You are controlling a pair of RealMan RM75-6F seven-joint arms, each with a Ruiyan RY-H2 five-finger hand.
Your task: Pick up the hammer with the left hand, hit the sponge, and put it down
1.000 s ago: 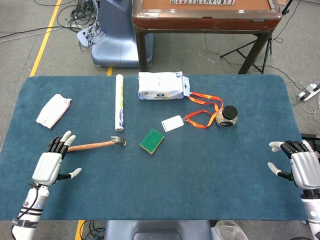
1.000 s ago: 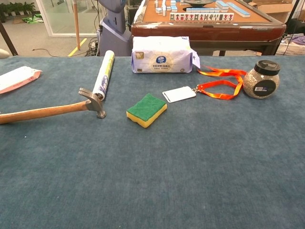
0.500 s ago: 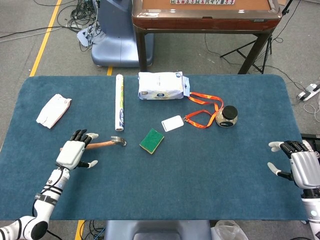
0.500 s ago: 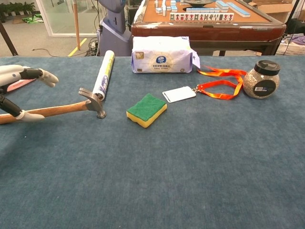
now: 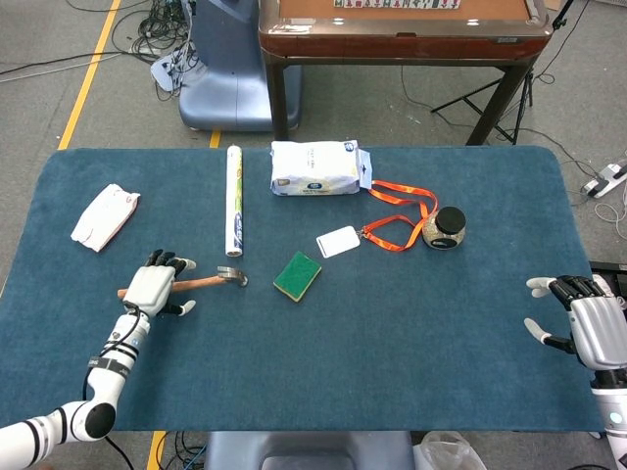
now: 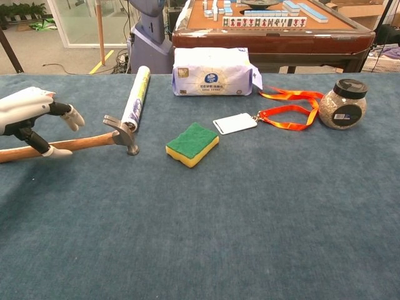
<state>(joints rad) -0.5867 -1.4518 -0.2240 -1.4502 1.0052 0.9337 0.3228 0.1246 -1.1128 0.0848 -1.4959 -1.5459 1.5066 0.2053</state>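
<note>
The hammer (image 5: pixel 208 281) lies flat on the blue table, wooden handle pointing left, metal head (image 6: pixel 122 133) toward the sponge. My left hand (image 5: pixel 156 287) hovers over the middle of the handle. In the chest view the left hand (image 6: pixel 29 115) straddles the handle, fingers on the far side and thumb on the near side, not closed around it. The green and yellow sponge (image 5: pixel 297 276) sits a short way right of the hammer head; the chest view shows the sponge (image 6: pixel 192 144) lying flat. My right hand (image 5: pixel 586 323) rests open at the table's right edge, holding nothing.
A rolled white tube (image 5: pixel 234 199) lies just behind the hammer head. A tissue pack (image 5: pixel 315 168), a white badge card (image 5: pixel 338 241) on an orange lanyard (image 5: pixel 402 206) and a small jar (image 5: pixel 450 227) sit farther back. A white packet (image 5: pixel 105 215) lies at the far left.
My left hand has moved forward and right from the table's near-left area to above the hammer handle, fingers lowering around it. Hammer, sponge and right hand have not moved.
</note>
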